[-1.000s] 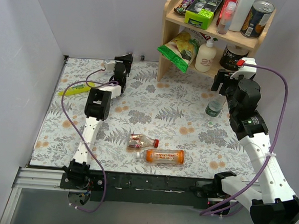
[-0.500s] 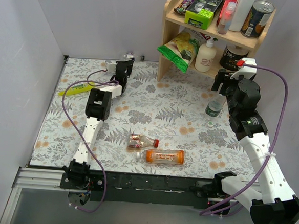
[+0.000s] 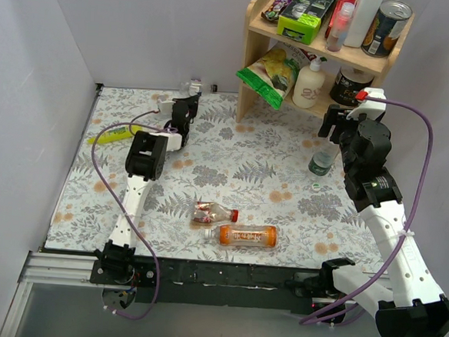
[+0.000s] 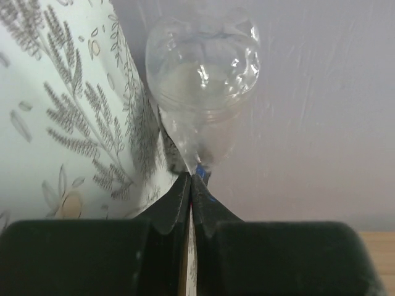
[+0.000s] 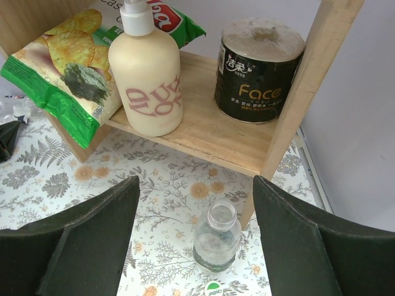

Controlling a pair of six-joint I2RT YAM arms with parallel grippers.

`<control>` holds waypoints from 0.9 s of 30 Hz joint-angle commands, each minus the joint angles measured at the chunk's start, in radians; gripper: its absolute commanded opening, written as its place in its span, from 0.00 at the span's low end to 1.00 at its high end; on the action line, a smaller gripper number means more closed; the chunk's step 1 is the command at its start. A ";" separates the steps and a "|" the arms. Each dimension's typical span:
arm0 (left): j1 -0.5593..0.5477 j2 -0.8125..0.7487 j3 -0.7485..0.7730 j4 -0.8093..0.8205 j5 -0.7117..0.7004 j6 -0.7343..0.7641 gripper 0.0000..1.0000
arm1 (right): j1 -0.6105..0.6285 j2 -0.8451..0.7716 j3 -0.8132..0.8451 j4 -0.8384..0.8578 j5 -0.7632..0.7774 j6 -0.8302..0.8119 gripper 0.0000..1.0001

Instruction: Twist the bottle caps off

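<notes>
My left claw [image 4: 191,179] is pressed shut at the far edge of the table [image 3: 232,173], its tips at the narrow end of a clear bottle [image 4: 203,68] by the wall [image 4: 321,92]. My right claw [image 5: 195,188] hangs spread wide above the uncapped green-labelled bottle [image 5: 217,243], which stands upright near the right edge with a loose cap [image 5: 213,288] just beside it.

Far right corner, a wooden shelf [image 3: 248,71]: chips bag [image 3: 271,75] hanging off its lower board, lotion bottle [image 3: 310,83] beside it, then a black paper roll [image 3: 347,86]. Up top, a green box [image 3: 306,16] and a tin [image 3: 388,27]. Left edge, a yellow-green packet [image 3: 115,135].
</notes>
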 commanded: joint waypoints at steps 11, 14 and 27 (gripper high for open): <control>-0.008 -0.199 -0.578 0.092 -0.013 -0.394 0.00 | -0.001 -0.022 -0.008 0.051 -0.016 0.009 0.80; -0.010 -0.268 -0.694 0.144 -0.008 -0.380 0.00 | -0.001 -0.021 -0.008 0.046 -0.030 0.016 0.80; -0.017 -0.577 -1.141 0.320 0.087 -0.277 0.00 | 0.001 0.010 -0.023 -0.033 -0.143 0.108 0.77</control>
